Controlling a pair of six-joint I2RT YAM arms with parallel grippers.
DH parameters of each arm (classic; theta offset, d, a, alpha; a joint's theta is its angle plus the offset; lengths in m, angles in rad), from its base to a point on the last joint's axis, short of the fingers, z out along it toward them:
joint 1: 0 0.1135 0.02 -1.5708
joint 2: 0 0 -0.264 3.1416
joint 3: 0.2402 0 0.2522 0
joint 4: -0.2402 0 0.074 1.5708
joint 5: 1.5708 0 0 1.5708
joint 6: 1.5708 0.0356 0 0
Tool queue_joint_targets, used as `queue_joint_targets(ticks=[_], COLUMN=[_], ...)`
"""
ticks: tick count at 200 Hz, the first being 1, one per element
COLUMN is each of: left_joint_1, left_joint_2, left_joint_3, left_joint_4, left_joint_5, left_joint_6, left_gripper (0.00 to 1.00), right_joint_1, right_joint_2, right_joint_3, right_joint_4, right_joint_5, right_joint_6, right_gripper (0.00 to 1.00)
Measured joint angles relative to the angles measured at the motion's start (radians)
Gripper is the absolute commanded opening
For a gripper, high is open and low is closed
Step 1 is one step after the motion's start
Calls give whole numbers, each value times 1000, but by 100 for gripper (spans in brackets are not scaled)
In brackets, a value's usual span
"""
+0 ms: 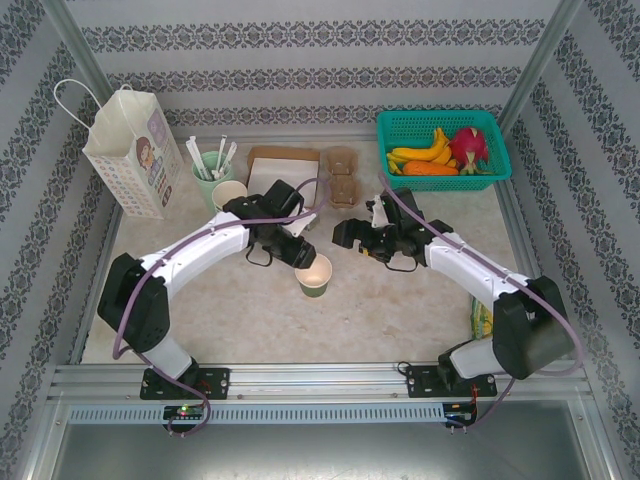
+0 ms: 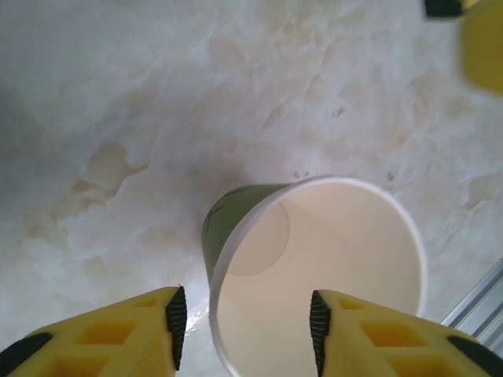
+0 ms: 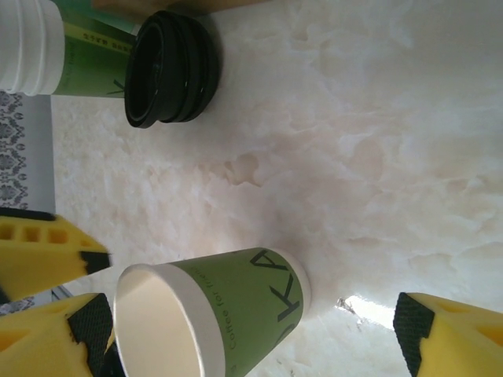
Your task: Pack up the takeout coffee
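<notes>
The takeout coffee cup (image 1: pixel 314 276), a small green-and-cream paper cup, stands upright mid-table with no lid on it. It also shows from above as cup (image 2: pixel 314 267) and from the side as cup (image 3: pixel 228 314). My left gripper (image 1: pixel 301 254) hovers over its back-left rim. The left gripper (image 2: pixel 247 323) is open, with one pad outside the wall, the other over the inside, and neither touching. My right gripper (image 1: pixel 350 237) sits just right of the cup. The right gripper (image 3: pixel 251 330) is open wide and empty. A stack of black lids (image 3: pixel 169 69) rests farther back.
A white paper bag (image 1: pixel 130 150) stands at the back left. Beside it are a mint mug of white sticks (image 1: pixel 212 172) and a stack of lidless cups (image 1: pixel 230 194). Brown cardboard pieces (image 1: pixel 342 176) lie at the back, and a green basket (image 1: pixel 500 165) of fruit sits back right.
</notes>
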Motion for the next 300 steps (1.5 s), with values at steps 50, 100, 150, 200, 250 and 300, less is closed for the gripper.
queue_joint_targets(ticks=[50,100,150,200,250,300], left_joint_1=[45,67,67,67,67,83], left_joint_2=[-133,-136,-60,-68,-160,-221], left_joint_3=[-31,-171,-233,-238,-311,-374], left_joint_4=[100,134,173,179,139,106], left_joint_5=[-206,-414,-451,-524,-624,-695], left_joint_6=[-282,-726,-962,-1006,-1040,-1094], left_gripper=[76,74,75,95,99,99], right_joint_1=[47,57,57,92,184,246], right_joint_2=[125,164,179,421,579,703], right_joint_3=[94,120,136,351,549,744], right_joint_4=[42,122,215,222,109,-61], right_joint_5=[80,224,285,219,228,333], right_joint_6=[-10,34,42,12,-21,-67], right_gripper=[77,81,76,64,53,49])
